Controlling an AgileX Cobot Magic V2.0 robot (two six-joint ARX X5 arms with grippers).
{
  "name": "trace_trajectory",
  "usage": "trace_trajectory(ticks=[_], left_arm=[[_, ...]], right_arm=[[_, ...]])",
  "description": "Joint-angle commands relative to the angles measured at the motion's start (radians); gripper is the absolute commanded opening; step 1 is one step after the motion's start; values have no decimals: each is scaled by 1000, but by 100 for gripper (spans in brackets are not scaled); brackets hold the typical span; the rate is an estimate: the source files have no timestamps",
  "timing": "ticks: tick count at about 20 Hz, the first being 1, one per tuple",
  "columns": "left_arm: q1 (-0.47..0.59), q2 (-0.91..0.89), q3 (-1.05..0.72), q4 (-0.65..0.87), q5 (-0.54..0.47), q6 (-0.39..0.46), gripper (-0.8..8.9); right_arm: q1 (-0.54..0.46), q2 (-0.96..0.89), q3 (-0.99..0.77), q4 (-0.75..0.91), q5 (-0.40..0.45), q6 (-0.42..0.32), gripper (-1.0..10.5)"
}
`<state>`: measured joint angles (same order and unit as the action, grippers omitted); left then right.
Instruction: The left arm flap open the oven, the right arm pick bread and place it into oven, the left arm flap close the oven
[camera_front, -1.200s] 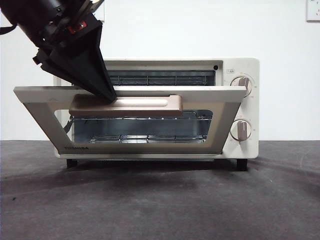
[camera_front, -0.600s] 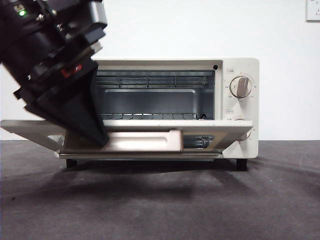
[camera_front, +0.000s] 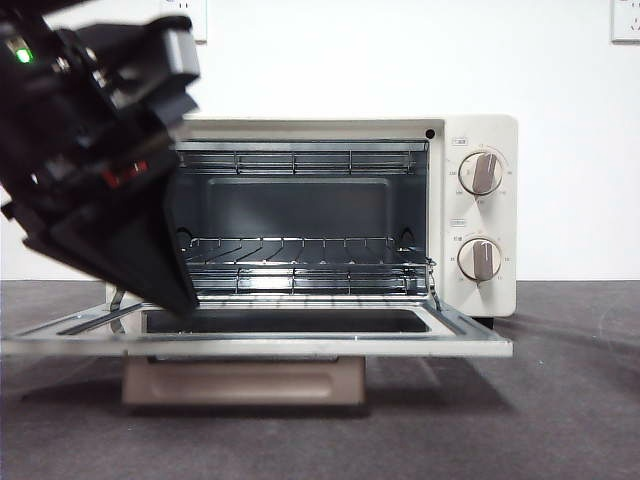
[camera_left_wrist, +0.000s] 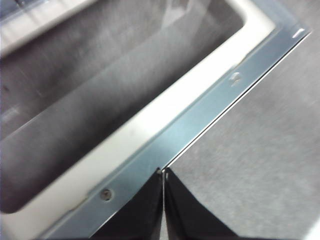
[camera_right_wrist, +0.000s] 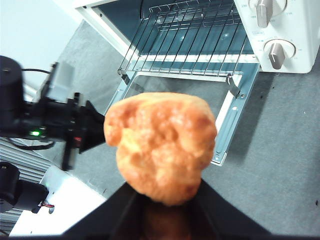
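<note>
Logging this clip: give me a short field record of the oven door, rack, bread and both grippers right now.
oven door: oven open, door folded down flat, handle underneath
rack: wire rack inside, nothing on it
bread: bread held above the open door, outside the oven
left gripper: left gripper jaws shut, tips at the door's edge
right gripper: right gripper shut on the bread
stage: door opened, bread not yet placed

Left arm enters from upper left, slanting down and rightward; left gripper jaws pressed together, tip at the near-left edge of the lowered oven door. Right gripper raised above, jaws clamped on the bread.
</note>
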<state>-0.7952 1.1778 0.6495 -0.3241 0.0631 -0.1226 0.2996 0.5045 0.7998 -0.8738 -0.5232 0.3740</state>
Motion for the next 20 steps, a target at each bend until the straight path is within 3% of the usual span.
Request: trace_trajectory(ticks=[1, 4, 9, 11, 16, 20], left_arm=[[-10, -74, 31, -37, 1, -7, 8], [-10, -204, 61, -127, 0, -10, 8], [-9, -443, 81, -232, -10, -52, 8], [-9, -531, 85, -260, -16, -90, 9], [-9, -671, 151, -378, -20, -107, 9], [-9, -704, 221, -447, -46, -103, 9]], right_arm=[[4, 10, 16, 14, -20, 7, 96], [13, 74, 16, 28, -87, 11, 96], [122, 236, 16, 220, -72, 74, 96], [203, 319, 16, 317, -18, 117, 95], [406, 569, 16, 649, 227, 251, 95], [436, 772, 16, 915, 331, 344, 95]])
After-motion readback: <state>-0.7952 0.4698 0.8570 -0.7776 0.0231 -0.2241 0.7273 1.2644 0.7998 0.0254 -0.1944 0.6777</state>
